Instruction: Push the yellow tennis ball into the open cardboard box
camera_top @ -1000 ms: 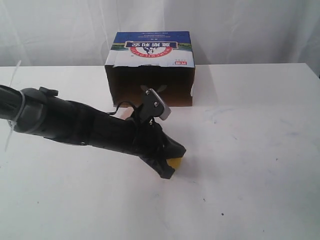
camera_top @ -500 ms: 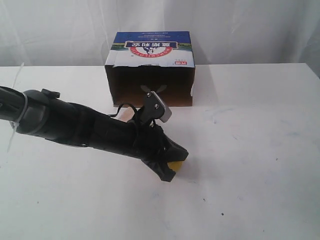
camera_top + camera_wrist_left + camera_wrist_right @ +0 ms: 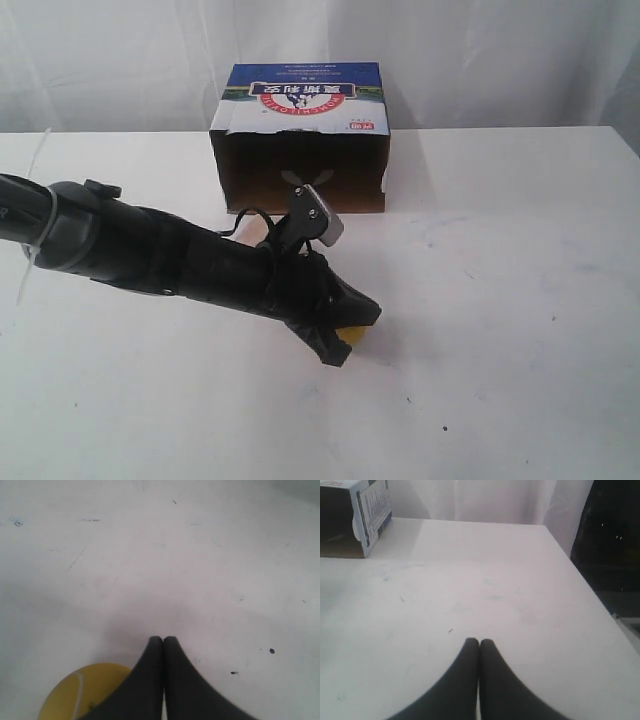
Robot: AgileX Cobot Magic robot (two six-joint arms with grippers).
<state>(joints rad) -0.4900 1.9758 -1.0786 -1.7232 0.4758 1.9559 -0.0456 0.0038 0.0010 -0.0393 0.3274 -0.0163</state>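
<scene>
The yellow tennis ball (image 3: pixel 349 334) lies on the white table, mostly hidden behind my left gripper (image 3: pixel 352 334), whose jaws are shut with nothing between them. In the left wrist view the ball (image 3: pixel 82 692) sits beside the closed fingers (image 3: pixel 163 640), touching one finger's side. The open cardboard box (image 3: pixel 300 140) stands at the back of the table, its dark opening facing the ball, its blue printed panel on top. My right gripper (image 3: pixel 479 642) is shut and empty over bare table; it does not show in the exterior view. The box corner (image 3: pixel 367 515) appears in the right wrist view.
The left arm (image 3: pixel 150 255) stretches across the table from the left edge. A grey wrist camera mount (image 3: pixel 318 215) sticks up in front of the box opening. White curtains hang behind the table. In the right wrist view the table edge (image 3: pixel 580 575) drops off to a dark floor.
The left gripper has slid a little to the right and toward the front, and the ball has shifted with it, staying against the fingers.
</scene>
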